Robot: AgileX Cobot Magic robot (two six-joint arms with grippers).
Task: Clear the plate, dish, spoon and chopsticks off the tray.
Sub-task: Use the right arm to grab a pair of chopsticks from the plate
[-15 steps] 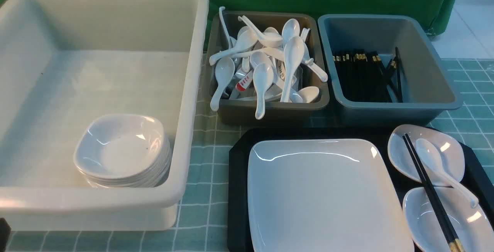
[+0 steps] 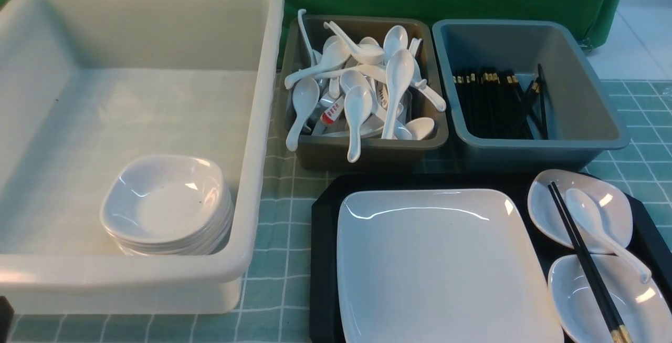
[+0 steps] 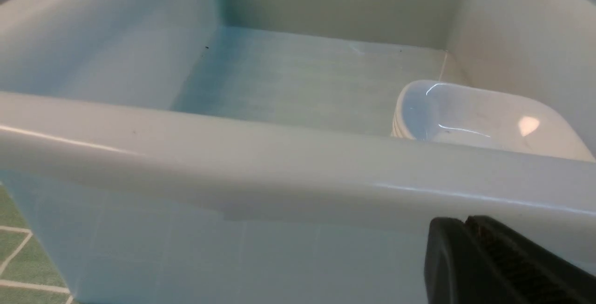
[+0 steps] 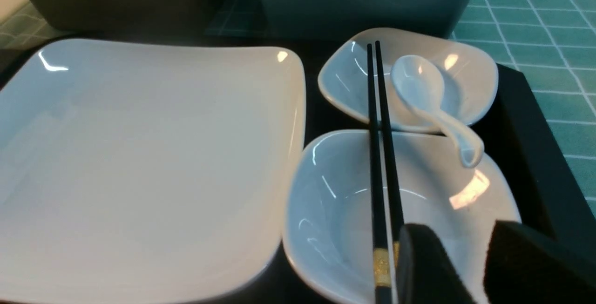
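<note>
The black tray (image 2: 323, 238) lies at the front right. On it are the large white square plate (image 2: 446, 264) and two small white dishes, one far (image 2: 611, 214) and one near (image 2: 640, 306). The black chopsticks (image 2: 583, 259) lie across both dishes. The white spoon (image 2: 598, 227) rests in the far dish, its handle reaching over the near dish. My right gripper (image 4: 461, 234) is open and empty in front of the near dish (image 4: 335, 211) and the chopsticks' (image 4: 378, 131) gold-banded ends. My left gripper (image 3: 465, 222) is shut and empty outside the white tub's near wall.
A big white tub (image 2: 257, 122) on the left holds a stack of small bowls (image 2: 168, 204). Behind the tray stand a brown tub (image 2: 367, 148) full of spoons and a grey-blue tub (image 2: 577, 106) with chopsticks. A green checked cloth covers the table.
</note>
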